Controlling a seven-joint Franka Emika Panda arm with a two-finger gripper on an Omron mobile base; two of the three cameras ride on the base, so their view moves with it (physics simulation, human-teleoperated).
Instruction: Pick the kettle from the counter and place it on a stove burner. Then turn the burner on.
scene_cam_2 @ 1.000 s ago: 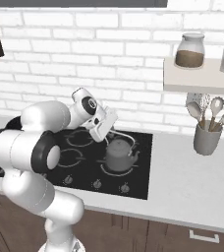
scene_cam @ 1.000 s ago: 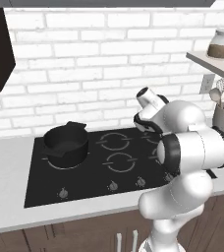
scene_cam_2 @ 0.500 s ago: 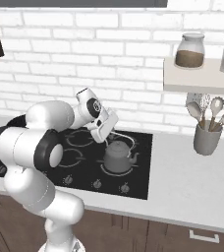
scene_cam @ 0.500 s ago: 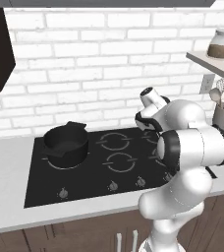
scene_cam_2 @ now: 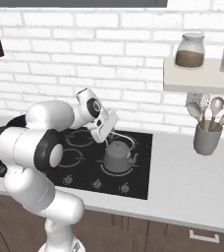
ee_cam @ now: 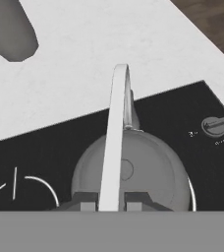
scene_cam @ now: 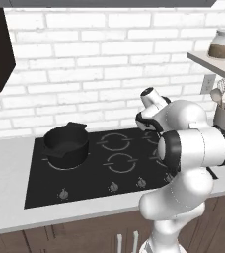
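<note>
Kettle (scene_cam_2: 117, 156) set on the front-right stove burner (ee_cam: 189, 189), directly below the pincer (ee_cam: 109, 202). Fingertips straddling the wire handle; gripping or released cannot be told. Left: turning on the burner knob (ee_cam: 215, 126).

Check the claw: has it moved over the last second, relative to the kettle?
No. In the right base view the claw has stayed just above the kettle, which sits unmoved on the cooktop.

The cooktop (scene_cam_2: 138, 162) is set into the surface (scene_cam_2: 192, 187). The kettle (scene_cam_2: 118, 156) stands on the cooktop's front right stove burner (ee_cam: 190, 189), the pot (scene_cam: 65, 143) on its far left ring. The end effector (scene_cam_2: 105, 140) hangs just above the kettle's handle. An utensil holder (scene_cam_2: 206, 139) stands on the surface right of the cooktop.
</note>
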